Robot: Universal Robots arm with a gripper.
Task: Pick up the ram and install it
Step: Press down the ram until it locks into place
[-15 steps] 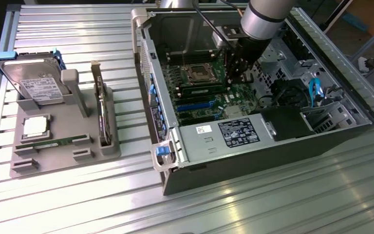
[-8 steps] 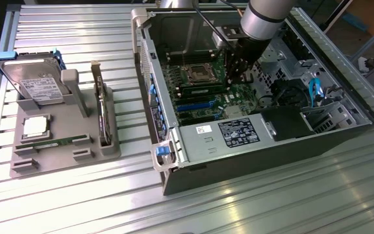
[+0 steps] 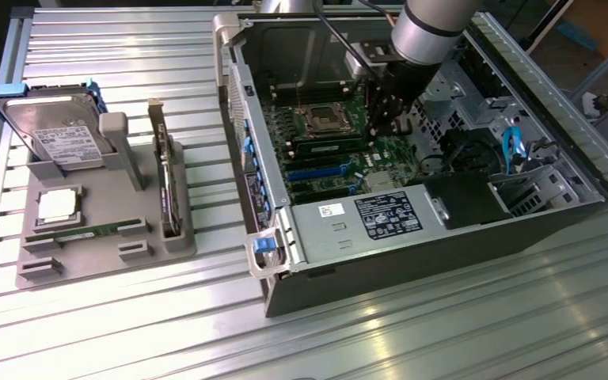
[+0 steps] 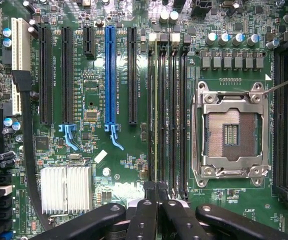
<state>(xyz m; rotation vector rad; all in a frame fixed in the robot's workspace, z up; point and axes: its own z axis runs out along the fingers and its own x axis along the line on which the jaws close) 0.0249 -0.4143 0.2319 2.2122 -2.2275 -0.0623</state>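
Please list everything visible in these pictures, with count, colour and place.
computer case: one, black, open, on table
motherboard: one, green, inside case
ram: two, green, one on edge in a memory slot, one in holder
processor socket: one, silver, empty, beside those slots
holder: one, grey, exterior view's left
hard drive: one, silver, upright in holder
processor chip: one, silver, flat in holder
table: one, silvery, under everything
gripper: one, black, shut, at the slotted ram's end

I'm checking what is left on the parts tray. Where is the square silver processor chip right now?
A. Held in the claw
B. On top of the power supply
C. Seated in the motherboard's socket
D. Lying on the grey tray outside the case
D: the chip lies on the grey tray at the exterior view's left, while the socket on the motherboard is empty.
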